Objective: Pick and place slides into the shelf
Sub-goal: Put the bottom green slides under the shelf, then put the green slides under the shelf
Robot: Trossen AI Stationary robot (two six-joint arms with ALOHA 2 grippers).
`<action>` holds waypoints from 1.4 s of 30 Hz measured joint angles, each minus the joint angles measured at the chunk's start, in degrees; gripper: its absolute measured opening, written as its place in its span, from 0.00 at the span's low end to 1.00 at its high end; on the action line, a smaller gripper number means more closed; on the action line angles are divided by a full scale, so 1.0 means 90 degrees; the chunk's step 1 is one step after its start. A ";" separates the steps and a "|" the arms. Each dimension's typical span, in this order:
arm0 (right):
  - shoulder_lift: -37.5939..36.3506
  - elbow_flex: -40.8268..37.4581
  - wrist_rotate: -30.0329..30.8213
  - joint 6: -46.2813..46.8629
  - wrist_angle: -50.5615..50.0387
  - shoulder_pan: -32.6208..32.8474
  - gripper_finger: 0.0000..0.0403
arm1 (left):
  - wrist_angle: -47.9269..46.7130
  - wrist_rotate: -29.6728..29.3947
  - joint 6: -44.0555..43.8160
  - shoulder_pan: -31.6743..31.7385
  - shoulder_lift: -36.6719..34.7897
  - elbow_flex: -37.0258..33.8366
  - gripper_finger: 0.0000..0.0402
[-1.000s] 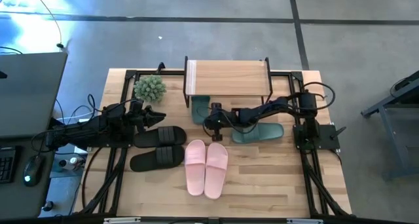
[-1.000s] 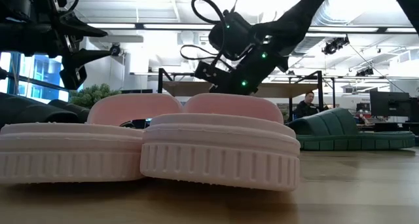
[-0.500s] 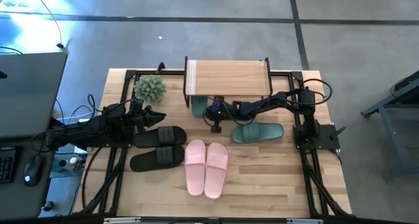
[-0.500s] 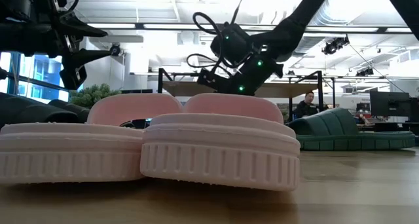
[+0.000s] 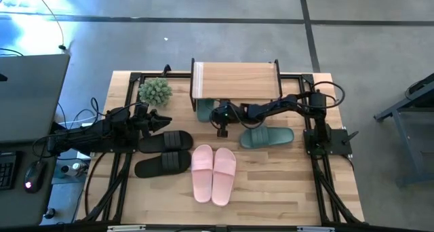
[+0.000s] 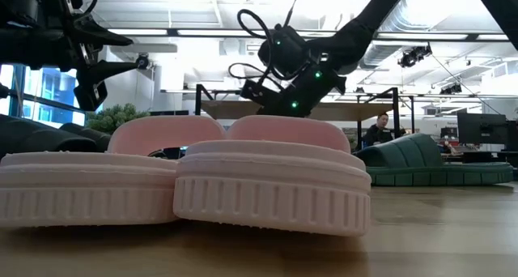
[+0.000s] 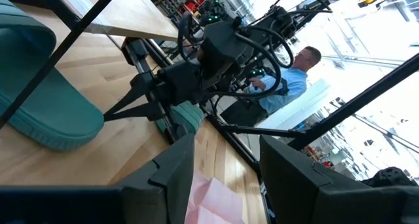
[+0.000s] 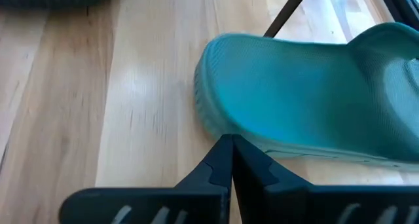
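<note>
The shelf point(image 5: 236, 81) stands at the table's far side. One dark green slide point(image 5: 205, 110) lies on the table half under it point(image 8: 308, 86); its mate point(image 5: 266, 136) lies to the right. Two black slides point(image 5: 165, 152) and two pink slides point(image 5: 213, 174) lie nearer point(image 6: 267, 172). My right gripper point(image 5: 218, 121) is shut, low beside the green slide at the shelf point(image 8: 228, 140). My left gripper point(image 5: 165, 121) hovers open above the black slides point(image 7: 226, 165). My right gripper's shut fingertips point(image 8: 224, 143) meet the sole's side edge point(image 8: 216, 122) of the dark green slide near its rounded end. They come slanting down from the table's right side. The slide lies flat on the table, its strap end under the shelf.
A small green plant point(image 5: 155, 90) sits left of the shelf. The shelf's thin black leg point(image 8: 287, 13) stands close by the green slide. A person point(image 7: 288, 80) sits beyond the table's right side. Bare wood lies along the near edge point(image 5: 271, 191).
My right gripper has moved slightly toward the far edge, staying beside the green slide at the shelf.
</note>
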 joint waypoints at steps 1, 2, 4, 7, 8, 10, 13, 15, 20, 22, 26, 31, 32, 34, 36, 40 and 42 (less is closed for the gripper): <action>0.0000 0.0021 -0.0013 0.0026 -0.0028 0.0000 0.00 | 0.0001 0.0000 0.0001 -0.0001 0.0001 0.0000 0.40; 0.0000 0.0026 -0.0028 0.0057 -0.0034 0.0000 0.00 | 0.0001 -0.0001 0.0001 -0.0001 0.0001 0.0000 0.40; 0.0000 0.0031 -0.0018 0.0162 -0.0123 0.0000 0.00 | 0.0001 0.0000 0.0000 -0.0001 0.0001 0.0000 0.40; 0.0000 0.0033 -0.0021 0.0274 -0.0434 0.0000 0.00 | 0.0000 -0.0002 0.0001 -0.0001 0.0001 0.0000 0.40; 0.0000 0.0033 -0.0036 0.0323 -0.0492 0.0006 0.00 | -0.0001 -0.0001 -0.0002 0.0001 0.0001 0.0000 0.40; -0.0001 0.0033 -0.0132 0.0370 -0.0501 0.0031 0.00 | 0.0000 -0.0001 0.0001 -0.0001 0.0000 -0.0001 0.40; -0.0019 0.0033 -0.0248 0.0370 -0.0532 0.0091 0.00 | -0.0002 -0.0002 0.0000 -0.0001 0.0001 0.0000 0.40; -0.0094 0.0033 -0.0283 0.0400 -0.0583 0.0110 0.00 | 0.0001 0.0000 0.0001 -0.0001 0.0001 0.0000 0.40; -0.0350 0.0026 -0.0334 0.0544 -0.0933 0.0102 0.00 | -0.0002 -0.0001 0.0001 0.0000 0.0000 -0.0001 0.40; -0.0511 0.0023 -0.0366 0.0665 -0.1130 0.0100 0.00 | 0.0000 0.0000 0.0000 -0.0001 0.0000 0.0000 0.40; -0.0871 0.0023 -0.0493 0.0907 -0.1514 0.0117 0.00 | -0.0001 0.0000 0.0001 -0.0001 0.0001 0.0000 0.40; -0.1384 0.0023 -0.0497 0.1212 -0.2152 0.0202 0.02 | 0.0000 -0.0001 -0.0001 -0.0001 0.0000 0.0000 0.40; -0.1501 0.0023 -0.0501 0.1305 -0.2314 0.0230 0.04 | 0.0000 0.0000 0.0000 0.0002 0.0000 0.0000 0.40; -0.1714 0.0023 -0.0496 0.1457 -0.2608 0.0282 0.08 | -0.0001 -0.0001 -0.0001 -0.0001 0.0000 0.0000 0.40; -0.1925 0.0023 -0.0336 0.1603 -0.2971 0.0349 0.14 | 0.0001 -0.0002 0.0001 -0.0001 0.0001 0.0000 0.40; -0.2411 0.0021 0.0223 0.2142 -0.3713 0.0441 0.26 | -0.0002 0.0000 0.0001 0.0000 0.0001 0.0000 0.40; -0.2707 0.0021 0.0421 0.2655 -0.4167 0.0472 0.31 | 0.0000 -0.0002 0.0001 -0.0001 0.0001 0.0000 0.40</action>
